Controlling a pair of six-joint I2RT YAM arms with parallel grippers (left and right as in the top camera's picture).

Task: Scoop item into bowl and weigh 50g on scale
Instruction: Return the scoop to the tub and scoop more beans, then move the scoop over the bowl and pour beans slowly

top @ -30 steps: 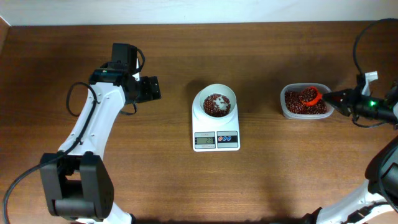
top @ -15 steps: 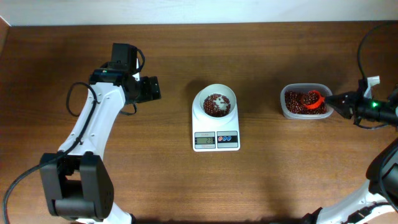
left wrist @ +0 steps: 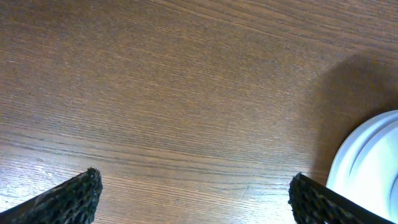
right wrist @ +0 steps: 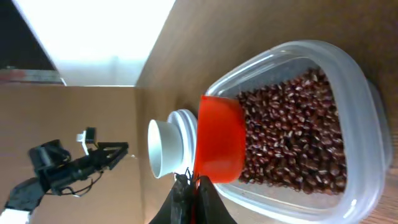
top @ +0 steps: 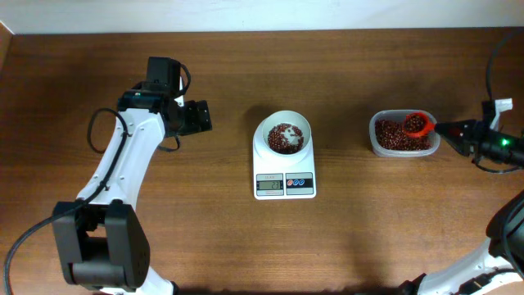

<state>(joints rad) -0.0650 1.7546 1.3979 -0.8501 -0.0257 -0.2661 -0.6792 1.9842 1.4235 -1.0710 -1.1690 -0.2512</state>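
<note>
The left claw (top: 196,116) hangs released, fingers wide apart, left of the partly filled bowl (top: 282,116) on the scale (top: 283,167). Over the tub (top: 371,135) of beans (top: 391,141), the red scoop (top: 417,124) has drawn back rightward, seemingly loaded for another transfer. Its long axis lies left-right, cup toward the bowl, handle clenched in the right claw (top: 452,129).

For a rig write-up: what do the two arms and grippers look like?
Left arm has white links, black joints and looping black cables. The left gripper is black; its fingers carry a knurled texture. Right arm is black at the wrist with a green light, a white link lower down and a black cable.
</note>
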